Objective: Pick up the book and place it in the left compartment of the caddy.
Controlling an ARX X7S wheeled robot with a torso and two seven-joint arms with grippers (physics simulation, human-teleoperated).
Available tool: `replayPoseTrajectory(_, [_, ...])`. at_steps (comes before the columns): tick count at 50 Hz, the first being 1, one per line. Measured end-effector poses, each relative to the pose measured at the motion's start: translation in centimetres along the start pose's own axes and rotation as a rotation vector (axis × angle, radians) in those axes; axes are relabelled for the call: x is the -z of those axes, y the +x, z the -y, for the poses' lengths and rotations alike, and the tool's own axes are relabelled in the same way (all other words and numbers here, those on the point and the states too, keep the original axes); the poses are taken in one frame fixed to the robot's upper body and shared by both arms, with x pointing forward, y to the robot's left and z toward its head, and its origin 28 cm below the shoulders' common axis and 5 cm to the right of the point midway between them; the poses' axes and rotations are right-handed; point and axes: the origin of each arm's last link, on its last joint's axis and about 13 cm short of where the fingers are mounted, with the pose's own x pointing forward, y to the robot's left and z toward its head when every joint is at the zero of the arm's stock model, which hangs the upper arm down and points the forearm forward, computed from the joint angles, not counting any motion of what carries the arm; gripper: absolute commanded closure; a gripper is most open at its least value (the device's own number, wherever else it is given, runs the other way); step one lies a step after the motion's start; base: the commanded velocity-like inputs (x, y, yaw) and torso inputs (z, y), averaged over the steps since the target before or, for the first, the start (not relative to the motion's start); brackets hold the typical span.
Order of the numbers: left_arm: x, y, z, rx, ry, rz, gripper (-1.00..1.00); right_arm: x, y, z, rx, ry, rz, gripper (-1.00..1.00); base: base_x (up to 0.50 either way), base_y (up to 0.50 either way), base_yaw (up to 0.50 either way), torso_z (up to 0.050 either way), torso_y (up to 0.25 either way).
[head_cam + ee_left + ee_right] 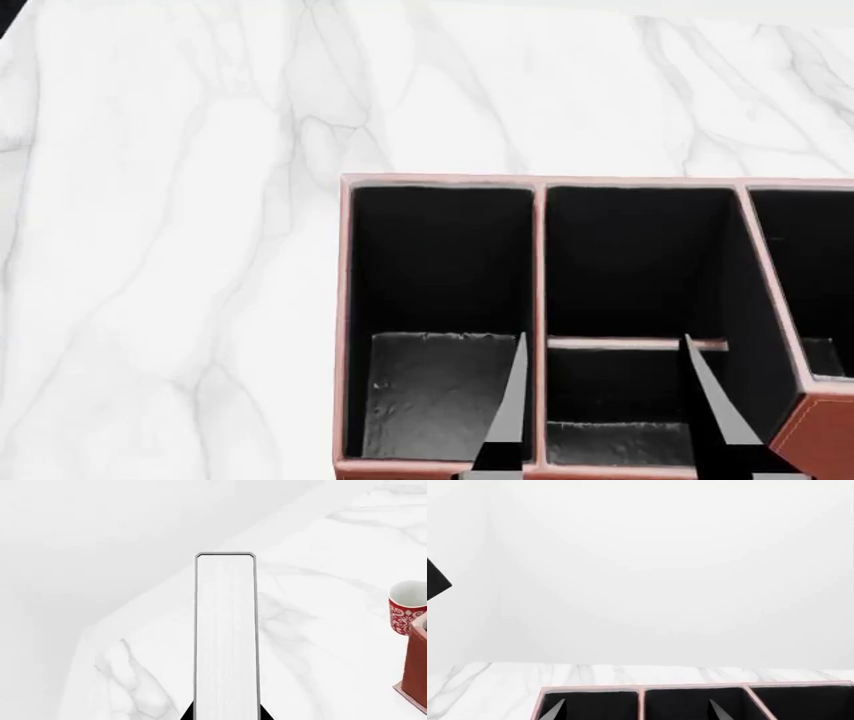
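In the left wrist view the book [225, 635] fills the middle, its white page edges facing the camera and thin dark covers at both sides. My left gripper [225, 716] is shut on its near end, above the marble top. The reddish-brown caddy [343, 320] lies low in the head view, and its long left compartment [427, 390] shows a greyish floor. My right gripper [607, 400] hovers open over the caddy. One grey fingertip [507, 400] is by the wall beside the left compartment, the other over the middle bays. The right wrist view shows the caddy [640, 690] below that gripper [637, 710]. The book is almost out of the head view.
A red patterned mug [407, 607] stands next to a corner of the caddy [417, 675]. White marble tabletop [174, 250] spreads to the left of and behind the caddy. A dark shape [435, 582] pokes in at the right wrist view's edge.
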Motion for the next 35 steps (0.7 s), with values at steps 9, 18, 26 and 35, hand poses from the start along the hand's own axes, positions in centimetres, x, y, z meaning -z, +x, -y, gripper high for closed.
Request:
replayPoseTrajectory(9, [-2.5,0.7,1.0,0.047,-0.021,0.101,1.0,-0.1,0.0,0.1,0.004,0.002,0.003,-1.0,0.0,0.0,0.0,0.0,0.001])
replayPoseTrajectory(18, [-4.3,1.3,1.9,0.112,-0.071,0.137,1.0,-0.2,0.0,0.2,0.009,0.004,0.005,-1.0,0.0,0.0,0.0,0.0,0.001])
replayPoseTrajectory(26, [-5.4,1.3,2.9,0.163,-0.127,0.125,1.0,-0.3,0.1,0.2,0.015,0.005,0.005,-1.0,0.0,0.0,0.0,0.0,0.003])
replayPoseTrajectory(35, [-6.6,1.0,3.9,0.232,-0.219,0.084,1.0,-0.4,0.1,0.2,0.018,0.006,0.006,-1.0,0.0,0.0,0.0,0.0,0.001])
